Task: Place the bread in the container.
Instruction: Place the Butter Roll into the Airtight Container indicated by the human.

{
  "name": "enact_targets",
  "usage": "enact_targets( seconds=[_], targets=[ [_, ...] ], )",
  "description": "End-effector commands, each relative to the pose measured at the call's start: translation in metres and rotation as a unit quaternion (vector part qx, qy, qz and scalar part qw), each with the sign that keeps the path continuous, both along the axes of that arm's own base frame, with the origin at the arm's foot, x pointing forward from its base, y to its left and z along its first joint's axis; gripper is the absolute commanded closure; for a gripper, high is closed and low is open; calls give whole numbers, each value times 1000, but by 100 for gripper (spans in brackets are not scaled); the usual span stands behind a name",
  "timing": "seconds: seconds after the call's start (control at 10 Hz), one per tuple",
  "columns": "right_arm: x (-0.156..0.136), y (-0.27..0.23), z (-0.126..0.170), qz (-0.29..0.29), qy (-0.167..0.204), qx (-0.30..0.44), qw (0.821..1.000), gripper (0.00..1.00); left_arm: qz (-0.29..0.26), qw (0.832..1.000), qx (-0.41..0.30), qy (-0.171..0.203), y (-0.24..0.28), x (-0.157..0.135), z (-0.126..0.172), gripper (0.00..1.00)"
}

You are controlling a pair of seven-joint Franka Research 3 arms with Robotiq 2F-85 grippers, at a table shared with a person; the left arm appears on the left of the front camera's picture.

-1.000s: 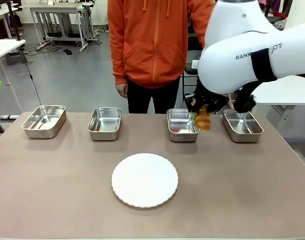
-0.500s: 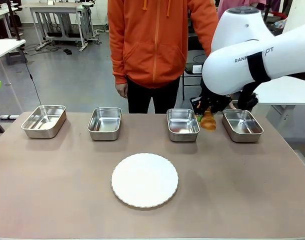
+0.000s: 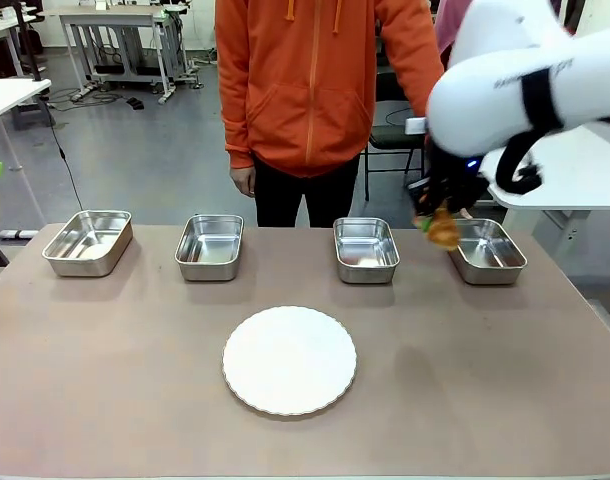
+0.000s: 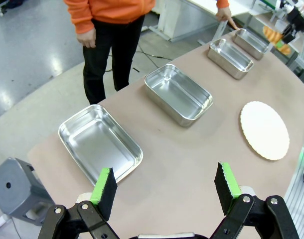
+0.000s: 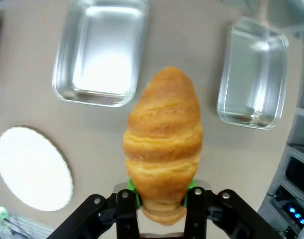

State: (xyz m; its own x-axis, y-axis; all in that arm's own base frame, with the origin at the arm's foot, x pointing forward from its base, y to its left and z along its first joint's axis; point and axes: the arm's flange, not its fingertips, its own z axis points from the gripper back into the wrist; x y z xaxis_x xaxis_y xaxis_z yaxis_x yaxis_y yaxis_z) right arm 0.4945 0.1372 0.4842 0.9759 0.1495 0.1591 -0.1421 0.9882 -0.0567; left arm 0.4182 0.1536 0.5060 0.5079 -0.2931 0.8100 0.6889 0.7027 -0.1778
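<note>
Golden-brown bread [image 3: 443, 231], a ridged croissant, hangs clamped in the right gripper [image 3: 437, 222] at the upper right of the front view. In that view it sits in the air by the far-left corner of the rightmost container [image 3: 487, 251], a shiny steel pan, and between that pan and the next pan [image 3: 365, 249] to its left. In the right wrist view the bread [image 5: 163, 141] fills the centre of the frame, its lower end pinched between the green pads of the right gripper [image 5: 162, 195], with one pan [image 5: 100, 52] at upper left, another pan [image 5: 252, 72] at upper right, and a round white plate [image 5: 32, 168] at lower left.

Four steel pans stand in a row along the far side of the brown worktop [image 3: 485, 380]; the plate [image 3: 289, 360] lies nearer, at centre. A person in an orange hooded top [image 3: 315, 80] stands behind the worktop.

In the left wrist view the left gripper [image 4: 165, 186] is spread wide with nothing between its pads, above the worktop near the first pan [image 4: 99, 143].
</note>
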Motion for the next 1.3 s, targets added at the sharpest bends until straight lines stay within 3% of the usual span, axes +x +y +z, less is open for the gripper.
enact_targets(
  seconds=[0.0, 0.1, 0.2, 0.5, 0.6, 0.8, 1.0, 1.2],
  targets=[
    [38, -44, 19, 29, 47, -11, 998, 62, 0, 1000, -6, -4, 1, -1, 0, 0],
    [58, -64, 12, 41, 67, -17, 997, 62, 0, 1000, -6, -4, 1, -1, 0, 0],
    [80, -83, -2, 70, 60, -21, 996, 62, 0, 1000, -6, -4, 1, -1, 0, 0],
    [118, -96, -48, 58, 65, -2, 996, 62, 0, 1000, -6, -4, 1, -1, 0, 0],
    [109, -94, -48, 52, 95, -26, 994, 62, 0, 1000, -6, -4, 1, -1, 0, 0],
    [107, -100, -50, 58, 74, -15, 995, 62, 0, 1000, -6, -4, 1, -1, 0, 0],
    [124, -100, -80, 58, 88, -12, 994, 62, 0, 1000, -6, -4, 1, -1, 0, 0],
    [119, -106, -105, 52, 58, -2, 997, 62, 0, 1000, -6, -4, 1, -1, 0, 0]
  ],
)
